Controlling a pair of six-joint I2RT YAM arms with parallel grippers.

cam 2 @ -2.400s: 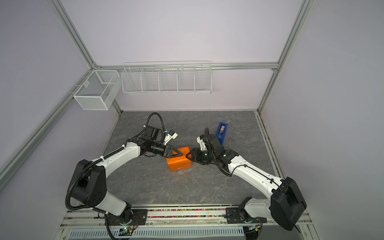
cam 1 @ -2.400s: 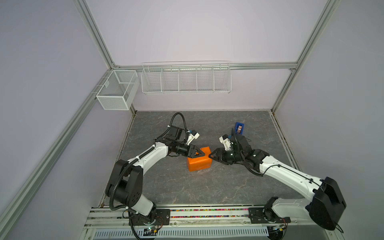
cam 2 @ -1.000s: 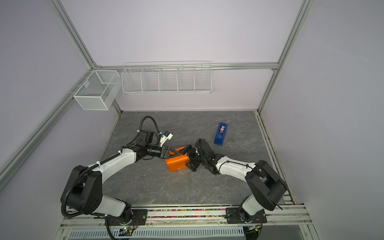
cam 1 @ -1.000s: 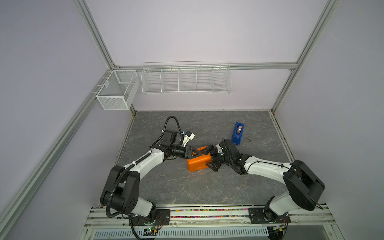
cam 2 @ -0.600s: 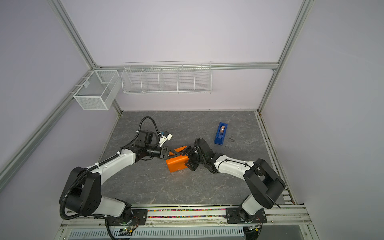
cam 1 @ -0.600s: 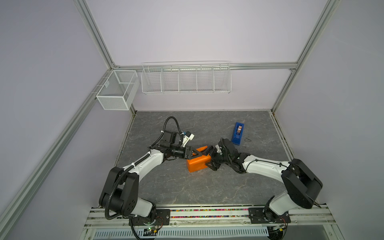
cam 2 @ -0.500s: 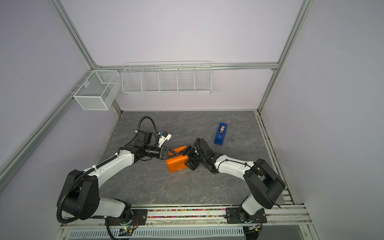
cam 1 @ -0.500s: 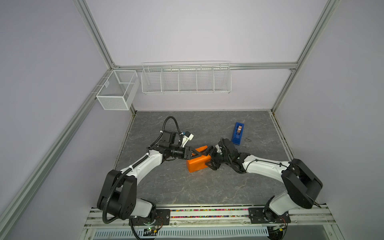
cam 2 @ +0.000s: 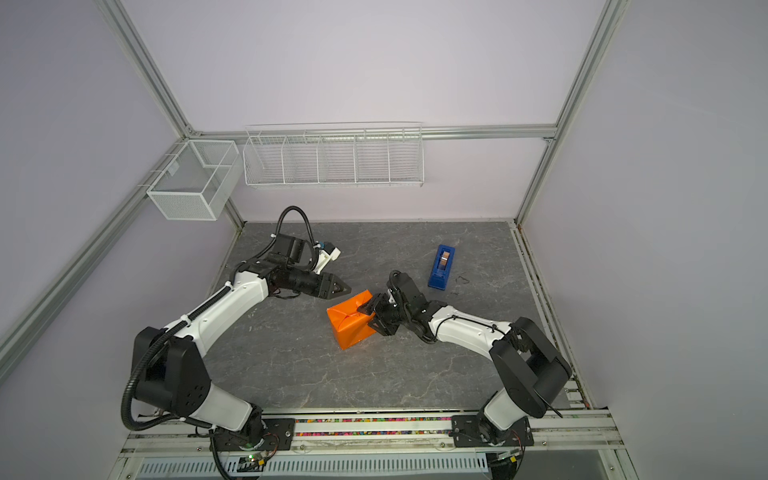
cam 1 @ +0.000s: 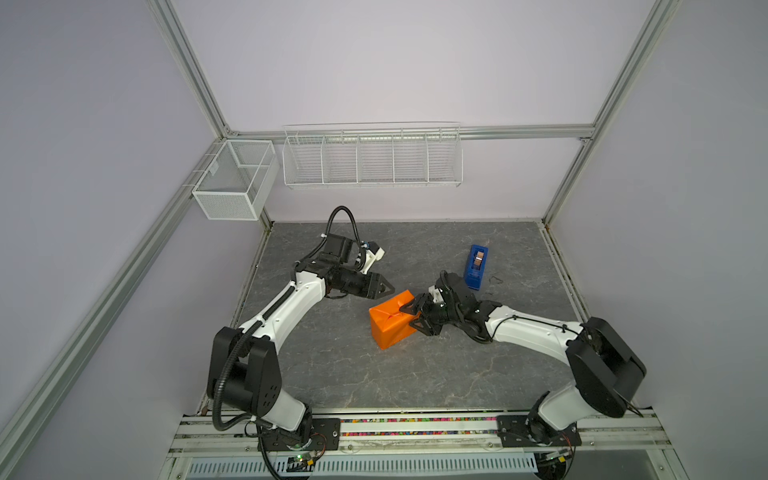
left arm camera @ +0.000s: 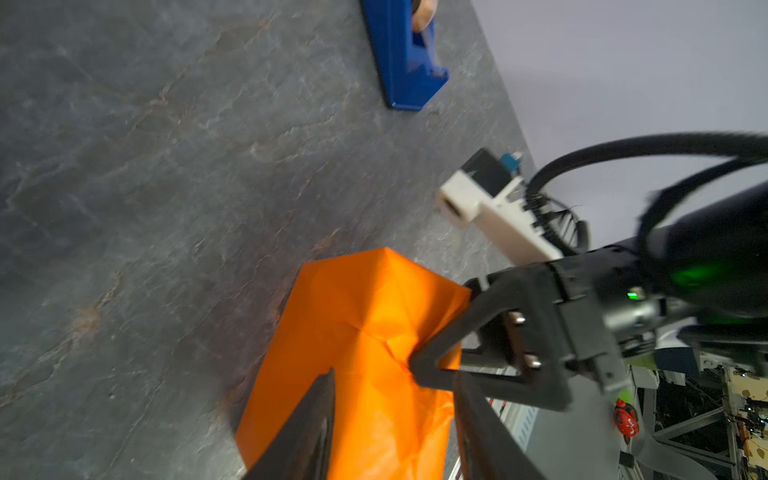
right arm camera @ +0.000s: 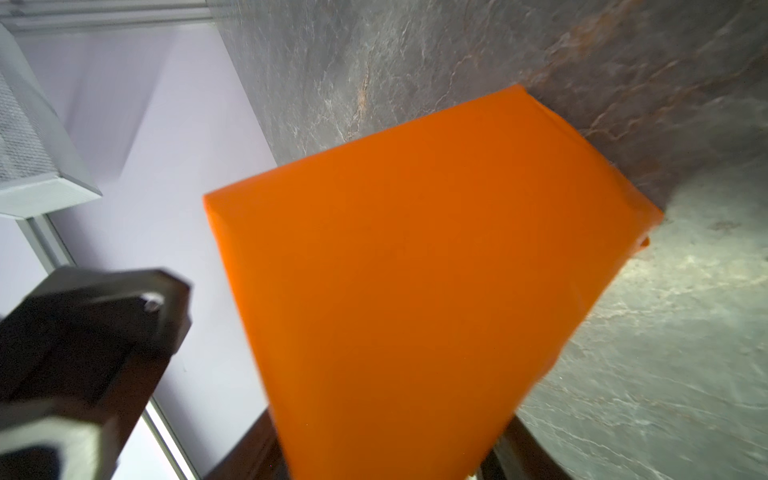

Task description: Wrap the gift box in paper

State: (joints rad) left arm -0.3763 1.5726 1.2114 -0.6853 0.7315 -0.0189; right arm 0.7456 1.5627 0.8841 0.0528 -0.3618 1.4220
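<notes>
In both top views we saw the whole table [cam 1: 332, 370] at once. The paper [cam 1: 388, 322] made a closed orange block near the middle, with the gift box wholly under it and fold lines crossing the face toward the camera. The blue tape dispenser [cam 1: 476, 266] stood well apart, behind the right arm. The left pincer [cam 1: 388, 288] pointed at the block's far upper corner, just beside it, and we saw a sliver of table between them. The right pincer [cam 1: 406, 318] sat astride the opposite end, one finger above and one below.

Only the left wrist view, somewhat blurred, showed the left pincer's own fingers [left arm camera: 309, 432] — parted, gripping nothing, with orange paper [left arm camera: 365, 332] visible in the gap. It also caught a fingertip [left arm camera: 417, 365] of the right pincer touching a crumpled fold on the block's end.

The right wrist view alone gave us the block's broad side [right arm camera: 415, 270], smooth and uncreased, filling most of the frame. The left pincer stood clear of the paper's edge with pale wall showing between, while the right pincer's fingers lay against the block on both sides.
</notes>
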